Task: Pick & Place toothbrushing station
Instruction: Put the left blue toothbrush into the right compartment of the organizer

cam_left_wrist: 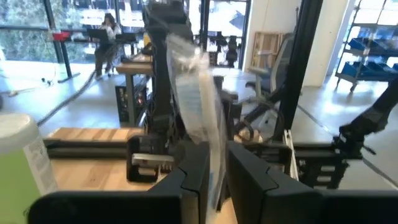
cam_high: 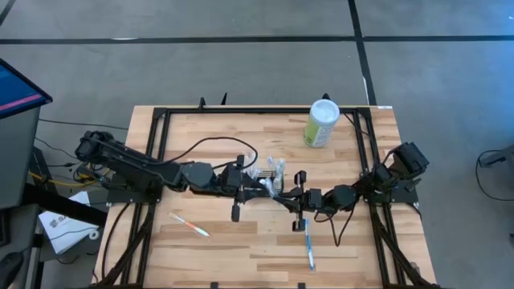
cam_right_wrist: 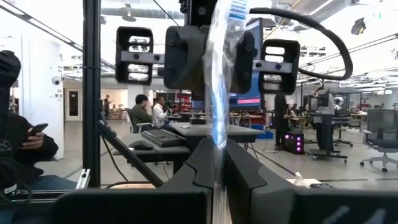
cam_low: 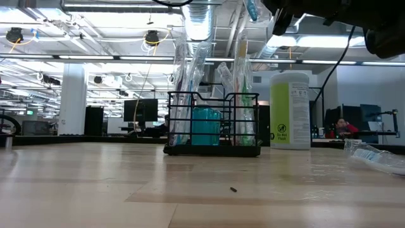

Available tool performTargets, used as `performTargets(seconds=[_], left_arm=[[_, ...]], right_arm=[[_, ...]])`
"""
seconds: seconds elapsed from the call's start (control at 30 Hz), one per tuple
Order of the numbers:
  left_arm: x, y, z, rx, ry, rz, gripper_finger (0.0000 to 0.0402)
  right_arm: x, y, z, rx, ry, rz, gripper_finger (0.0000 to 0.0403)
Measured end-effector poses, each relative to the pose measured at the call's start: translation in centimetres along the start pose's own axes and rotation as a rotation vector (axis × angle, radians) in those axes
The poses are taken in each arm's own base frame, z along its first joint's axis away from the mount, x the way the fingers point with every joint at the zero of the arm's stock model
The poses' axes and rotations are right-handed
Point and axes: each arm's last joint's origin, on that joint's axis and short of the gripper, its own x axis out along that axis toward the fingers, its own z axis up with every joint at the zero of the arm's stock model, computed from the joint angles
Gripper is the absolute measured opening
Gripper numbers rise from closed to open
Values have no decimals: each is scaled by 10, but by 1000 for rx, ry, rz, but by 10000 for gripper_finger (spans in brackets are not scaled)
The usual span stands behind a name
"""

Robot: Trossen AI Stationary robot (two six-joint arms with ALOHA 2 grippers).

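Observation:
The toothbrushing station (cam_low: pixel 212 123), a black wire caddy, stands on the table's middle (cam_high: pixel 271 172) with several clear-wrapped toothbrushes upright in it. Above it, my left gripper (cam_high: pixel 269 185) and my right gripper (cam_high: pixel 294 197) meet, the left slightly open around, and the right shut on, what looks like the same clear-wrapped blue toothbrush (cam_right_wrist: pixel 221 74), which also shows in the left wrist view (cam_left_wrist: pixel 194 93) and at the top of the low view (cam_low: pixel 252 9). Whether its lower end reaches the station is hidden. My left gripper has the clear wrapper (cam_left_wrist: pixel 213 163) between its two slightly open fingers, coming level from the table's left. The package rises tilted out of the fingers. My right gripper pinches the wrapper's thin edge (cam_right_wrist: pixel 217 146) between its two fingers, slanting upward from the table's right. The package runs up from there past the left gripper's jaws.
A pale-green canister (cam_high: pixel 323 122) with a white lid stands at the far right, also seen in the low view (cam_low: pixel 290 111). A loose toothbrush (cam_high: pixel 190 225) lies near left and a wrapped blue one (cam_high: pixel 308 249) near right. A black frame (cam_high: pixel 161 144) borders the table.

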Motion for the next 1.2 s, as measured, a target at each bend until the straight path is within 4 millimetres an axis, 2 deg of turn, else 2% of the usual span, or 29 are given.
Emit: performTargets(seconds=[0.17, 0.43, 0.63, 0.8, 0.97, 1.2], left_arm=[[0, -1, -1, 0, 5, -37, 50], [0, 0, 1, -3, -10, -33, 92], [0, 0, 1, -5, -18, -21, 101], [4, 1, -4, 1, 1, 47, 80], [6, 0, -7, 5, 7, 38, 16], [5, -1, -9, 12, 26, 23, 11]], right_arm=[[0, 0, 0, 0, 0, -1, 6], [4, 0, 2, 6, -10, -6, 5], [10, 0, 2, 12, 0, -3, 5], [13, 2, 3, 3, 4, 8, 6], [13, 2, -2, 29, 48, 14, 20], [12, 4, -7, 13, 100, 20, 63]])
